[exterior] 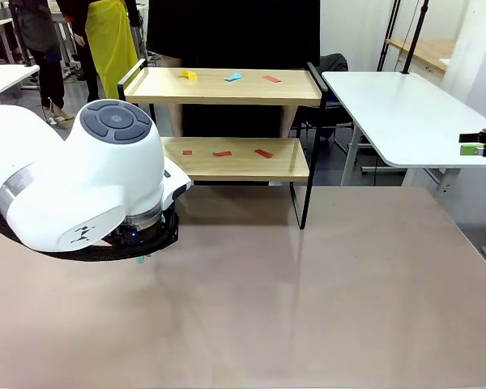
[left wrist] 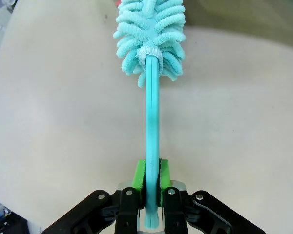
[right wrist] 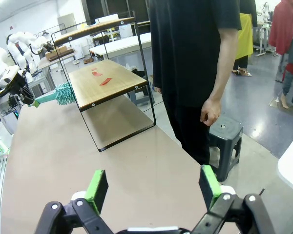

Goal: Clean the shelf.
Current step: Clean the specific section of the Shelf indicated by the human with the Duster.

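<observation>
One white arm bulks at the near left of the front view, low over the bench. Its left end effector is clamped on the flat handle of a teal duster, with the green pads pressing the handle from both sides. The handle runs straight out from the jaws and ends in a fluffy chenille head above the bare bench top. Right of that arm, at the far side of the bench and about its middle, stands the shelf: two light wooden boards in a thin black frame, its feet on the bench. On the upper board three small scraps lie in a row: a yellow scrap, a blue scrap and a red scrap. On the lower board lie three red pieces, spaced apart. A person in black stands just behind the shelf. In the right wrist view one hand hangs loose at the person's side, near a grey stool. Farther right a white table stands beside the bench. At the far right edge of the front view sits the right end effector. Its own wrist view shows the fingers spread wide, with nothing between them.
</observation>
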Controlling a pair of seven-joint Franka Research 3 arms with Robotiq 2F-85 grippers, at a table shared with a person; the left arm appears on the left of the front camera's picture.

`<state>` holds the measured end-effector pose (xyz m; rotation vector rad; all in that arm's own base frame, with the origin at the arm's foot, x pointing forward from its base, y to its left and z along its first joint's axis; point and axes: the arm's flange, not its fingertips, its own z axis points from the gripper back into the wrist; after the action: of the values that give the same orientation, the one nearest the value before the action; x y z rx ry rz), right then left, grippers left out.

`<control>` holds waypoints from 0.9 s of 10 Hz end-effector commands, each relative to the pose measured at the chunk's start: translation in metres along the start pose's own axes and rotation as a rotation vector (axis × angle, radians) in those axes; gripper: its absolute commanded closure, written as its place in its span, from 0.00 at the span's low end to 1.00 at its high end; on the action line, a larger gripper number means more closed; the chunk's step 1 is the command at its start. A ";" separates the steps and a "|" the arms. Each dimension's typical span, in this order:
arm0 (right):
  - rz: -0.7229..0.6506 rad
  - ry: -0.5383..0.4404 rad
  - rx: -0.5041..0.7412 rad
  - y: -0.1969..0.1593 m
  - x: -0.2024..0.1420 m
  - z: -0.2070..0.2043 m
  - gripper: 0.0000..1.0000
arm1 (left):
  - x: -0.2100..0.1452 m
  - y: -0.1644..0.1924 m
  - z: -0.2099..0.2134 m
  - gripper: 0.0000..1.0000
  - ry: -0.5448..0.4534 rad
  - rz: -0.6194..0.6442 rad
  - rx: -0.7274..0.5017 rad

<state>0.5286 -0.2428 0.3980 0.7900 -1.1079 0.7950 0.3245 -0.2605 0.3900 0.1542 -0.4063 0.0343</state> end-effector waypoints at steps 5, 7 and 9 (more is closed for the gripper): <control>0.004 -0.001 -0.001 0.002 0.002 -0.001 0.00 | -0.006 0.056 0.021 0.86 -0.098 -0.412 -0.189; 0.004 -0.001 -0.001 0.002 0.002 -0.001 0.00 | -0.005 0.082 0.038 0.86 -0.060 -0.624 -0.309; 0.004 -0.001 -0.001 0.002 0.002 -0.001 0.00 | -0.003 0.108 0.059 0.86 -0.018 -0.746 -0.285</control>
<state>0.5287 -0.2426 0.3980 0.7903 -1.1077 0.7953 0.3368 -0.2140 0.4520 -0.0167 -0.3726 -0.7048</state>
